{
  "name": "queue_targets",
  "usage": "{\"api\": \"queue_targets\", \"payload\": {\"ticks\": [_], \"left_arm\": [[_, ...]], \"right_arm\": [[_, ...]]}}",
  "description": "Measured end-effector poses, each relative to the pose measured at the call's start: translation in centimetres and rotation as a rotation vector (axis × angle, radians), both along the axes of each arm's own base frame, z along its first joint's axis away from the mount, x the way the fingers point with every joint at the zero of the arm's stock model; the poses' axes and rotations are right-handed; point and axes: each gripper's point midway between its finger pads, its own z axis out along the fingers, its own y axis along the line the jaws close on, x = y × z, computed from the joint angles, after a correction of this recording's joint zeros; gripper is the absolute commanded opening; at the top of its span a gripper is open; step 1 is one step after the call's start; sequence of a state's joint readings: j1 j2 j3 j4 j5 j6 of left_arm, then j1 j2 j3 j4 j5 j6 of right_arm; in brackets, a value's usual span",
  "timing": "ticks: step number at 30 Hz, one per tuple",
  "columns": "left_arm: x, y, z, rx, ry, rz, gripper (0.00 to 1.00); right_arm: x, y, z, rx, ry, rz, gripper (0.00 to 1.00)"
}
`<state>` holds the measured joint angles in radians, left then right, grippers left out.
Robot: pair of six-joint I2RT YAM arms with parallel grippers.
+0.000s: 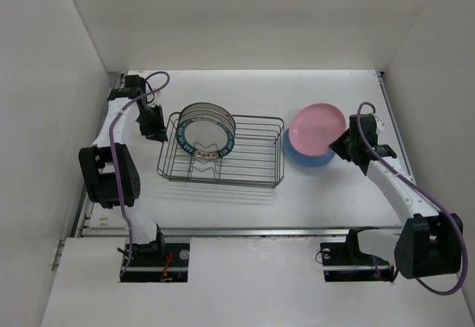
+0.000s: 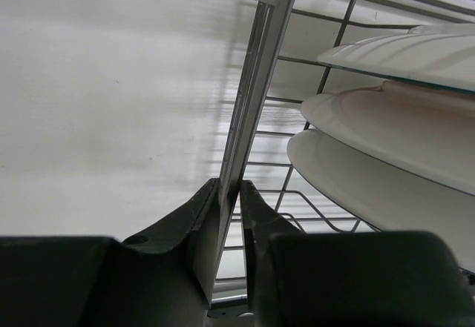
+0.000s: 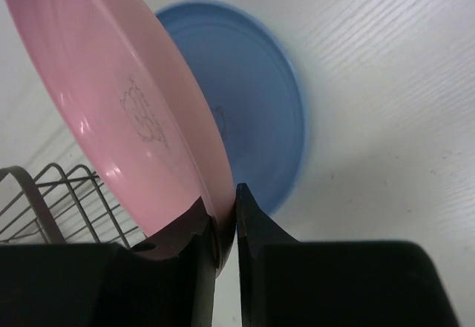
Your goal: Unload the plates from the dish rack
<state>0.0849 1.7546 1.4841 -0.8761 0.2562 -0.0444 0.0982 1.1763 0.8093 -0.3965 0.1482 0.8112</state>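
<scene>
The dark wire dish rack (image 1: 245,165) stands mid-table. Three plates stand upright at its left end, the front one white with a teal lettered rim (image 1: 208,140); they also show in the left wrist view (image 2: 386,119). My left gripper (image 1: 156,128) is opening at the rack's left rim wire (image 2: 249,104). My right gripper (image 1: 343,147) is shut on the rim of the pink plate (image 1: 317,127), holding it tilted over the light blue plate (image 1: 303,156), which lies flat on the table right of the rack. Both show in the right wrist view: pink (image 3: 111,97), blue (image 3: 252,112).
White walls enclose the table on the left, back and right. The right part of the rack (image 1: 256,153) holds no plates. A corner of the rack (image 3: 59,201) shows in the right wrist view.
</scene>
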Motion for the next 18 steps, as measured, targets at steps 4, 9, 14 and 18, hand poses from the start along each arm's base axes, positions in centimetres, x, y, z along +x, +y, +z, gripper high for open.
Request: {"api": "queue_targets", "payload": {"ticks": [4,9,14,18], "left_arm": [[0.3,0.2,1.0,0.009,-0.033,-0.003,0.19],[0.6,0.4,3.8,0.036,-0.128,-0.054,0.37],[0.5,0.1,7.6,0.075,-0.282,-0.175,0.83],[-0.2,-3.1,11.1,0.085,-0.429,-0.414,1.00]], "right_arm": [[-0.1,0.9,-0.7,0.051,0.022,0.037,0.23],[-0.1,1.1,-4.4,0.030,0.147,0.093,0.46],[-0.8,0.9,-6.5,0.016,0.234,0.114,0.77],[0.1,0.7,-4.8,-0.029,0.224,0.135,0.80]]}}
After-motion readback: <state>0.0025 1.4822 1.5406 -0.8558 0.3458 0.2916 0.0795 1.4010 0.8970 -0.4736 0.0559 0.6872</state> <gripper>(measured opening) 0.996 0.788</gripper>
